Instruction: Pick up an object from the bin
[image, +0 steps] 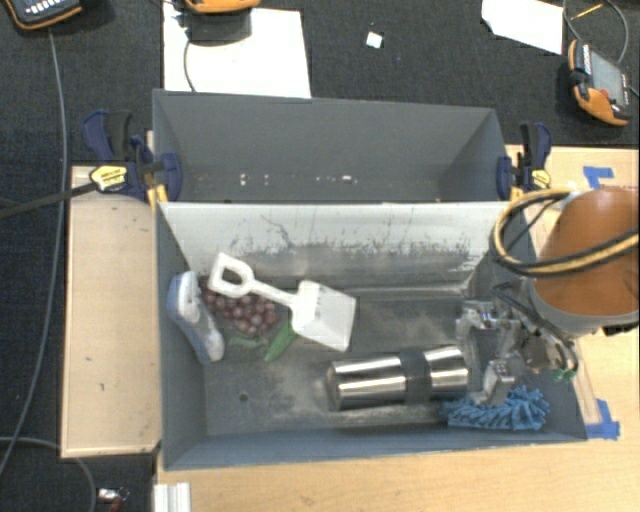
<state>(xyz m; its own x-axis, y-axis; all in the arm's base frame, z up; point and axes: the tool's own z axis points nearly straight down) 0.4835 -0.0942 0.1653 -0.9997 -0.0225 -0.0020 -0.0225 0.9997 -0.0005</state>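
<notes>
Down low at bin (320, 150) right side, gripper (497, 365) beside steel cylinder (395, 380) end, blue fuzzy cloth (510, 410) just below, grip state can't tell, white scoop (305, 308) far left.

Item: steel cylinder (398, 379)
Appearance: shiny silver metal in two sections with a dark band between them; the wider section is at the 9 o'clock end, the narrower at 3 o'clock.
Pose: lying on its side, long axis running 9 to 3 o'clock.
Location: floor of the bin (260, 400), 5 o'clock of centre, near the front wall.
Adjacent: gripper (497, 372) at its 3 o'clock end; blue shaggy cloth (505, 409) at its 4 o'clock.
</notes>
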